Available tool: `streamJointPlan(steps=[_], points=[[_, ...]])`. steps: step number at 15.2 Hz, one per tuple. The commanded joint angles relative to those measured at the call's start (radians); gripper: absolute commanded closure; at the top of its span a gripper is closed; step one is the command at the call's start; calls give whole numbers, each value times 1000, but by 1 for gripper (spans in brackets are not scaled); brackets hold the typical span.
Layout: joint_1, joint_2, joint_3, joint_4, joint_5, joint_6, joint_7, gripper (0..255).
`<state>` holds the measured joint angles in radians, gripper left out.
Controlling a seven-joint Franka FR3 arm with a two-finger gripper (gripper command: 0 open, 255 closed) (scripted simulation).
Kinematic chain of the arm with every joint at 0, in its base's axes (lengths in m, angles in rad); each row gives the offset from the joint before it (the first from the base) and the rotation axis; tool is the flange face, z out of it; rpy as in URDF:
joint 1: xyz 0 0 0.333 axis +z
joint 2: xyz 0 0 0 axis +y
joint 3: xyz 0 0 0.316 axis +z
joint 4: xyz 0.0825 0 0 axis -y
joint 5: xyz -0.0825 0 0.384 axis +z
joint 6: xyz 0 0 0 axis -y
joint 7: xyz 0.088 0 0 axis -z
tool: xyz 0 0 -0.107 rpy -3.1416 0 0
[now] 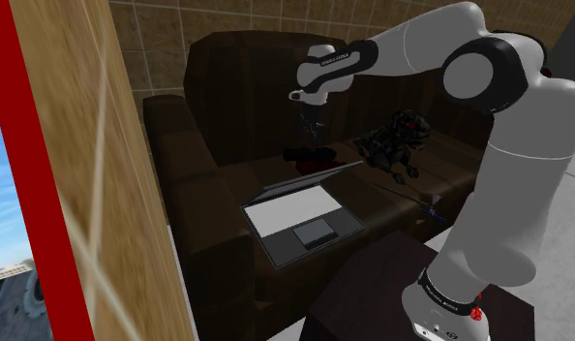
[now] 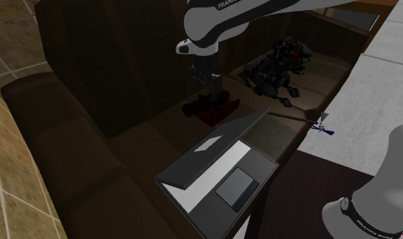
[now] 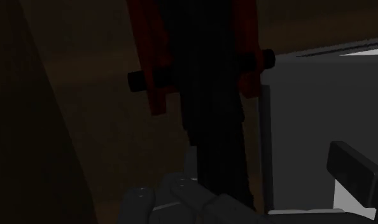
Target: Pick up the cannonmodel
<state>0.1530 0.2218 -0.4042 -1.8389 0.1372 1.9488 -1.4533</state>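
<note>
The black gripper [image 2: 213, 86] hangs directly above the black-and-red cannon model [image 2: 210, 106], which lies on the sofa [image 2: 64, 129] seat near the backrest, beyond the open laptop [image 2: 224, 173]. Its barrel runs along the backrest. Whether the jaws stand apart cannot be told.

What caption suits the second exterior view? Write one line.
Gripper poised over the red-and-black cannon model on a dark sofa, open laptop nearby.

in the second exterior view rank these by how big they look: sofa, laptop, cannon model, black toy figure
1. sofa
2. laptop, though it lies nearest the camera
3. black toy figure
4. cannon model
</note>
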Motion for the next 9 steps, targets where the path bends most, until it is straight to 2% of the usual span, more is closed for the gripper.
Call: streamJointPlan(steps=[1,9], points=[[-15,94,17,79,23,-4,-97,0],[-22,141,28,36,44,81,-117,0]])
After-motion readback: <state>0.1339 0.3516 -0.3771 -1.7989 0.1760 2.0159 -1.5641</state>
